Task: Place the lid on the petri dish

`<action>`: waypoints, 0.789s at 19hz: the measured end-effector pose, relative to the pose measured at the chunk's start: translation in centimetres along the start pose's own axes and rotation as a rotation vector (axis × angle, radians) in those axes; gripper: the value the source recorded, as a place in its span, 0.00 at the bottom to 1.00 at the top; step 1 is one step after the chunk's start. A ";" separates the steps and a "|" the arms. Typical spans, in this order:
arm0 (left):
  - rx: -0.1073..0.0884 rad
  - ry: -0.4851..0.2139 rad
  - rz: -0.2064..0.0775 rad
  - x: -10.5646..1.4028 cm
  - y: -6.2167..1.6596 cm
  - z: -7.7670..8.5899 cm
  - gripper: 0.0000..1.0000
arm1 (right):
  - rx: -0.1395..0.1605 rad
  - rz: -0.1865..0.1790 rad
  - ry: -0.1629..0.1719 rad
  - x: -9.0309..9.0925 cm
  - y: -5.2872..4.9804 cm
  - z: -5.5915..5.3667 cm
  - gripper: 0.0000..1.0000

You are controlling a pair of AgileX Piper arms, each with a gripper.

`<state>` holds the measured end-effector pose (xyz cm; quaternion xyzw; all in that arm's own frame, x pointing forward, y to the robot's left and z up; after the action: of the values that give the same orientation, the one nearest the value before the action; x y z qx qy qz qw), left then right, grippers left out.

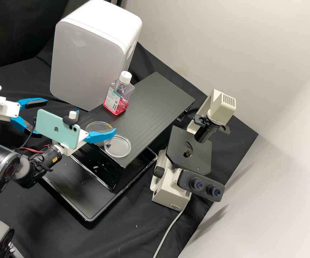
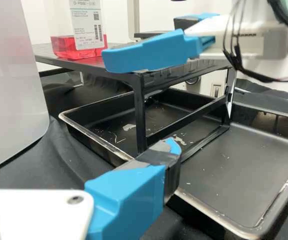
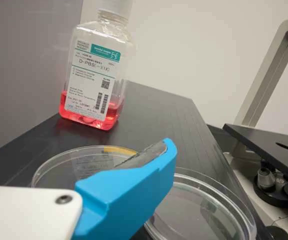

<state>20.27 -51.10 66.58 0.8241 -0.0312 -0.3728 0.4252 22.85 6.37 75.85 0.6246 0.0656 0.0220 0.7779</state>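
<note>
— Lid on?
— No. Near clear plastic round (image 1: 117,146) beside far clear round (image 1: 98,127), frame centre; which is lid, unclear.
— Pincers?
— Right blue-fingered gripper (image 1: 96,121) spread over them; left gripper (image 1: 36,116) spread. Everything remains.

A raised platform (image 1: 155,104) in a tray (image 1: 79,186) on the bench (image 1: 126,229) bears a bottle (image 1: 117,96) and two clear dishes (image 1: 117,146).

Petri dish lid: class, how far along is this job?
Done: nothing; the far clear half and the near clear half lie side by side on the shelf. In hand: the right gripper hovers over them. Still to do: lifting one onto the other as its lid.
</note>
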 end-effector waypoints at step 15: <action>-0.002 0.004 -0.011 0.2 -0.29 -0.1 1.00 | 0.017 0.135 0.009 -2.4 3.0 0.0 1.00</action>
<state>20.44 -50.92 66.27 0.8245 -0.0255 -0.3735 0.4243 20.59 6.78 78.90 0.6340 0.0272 0.0766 0.7691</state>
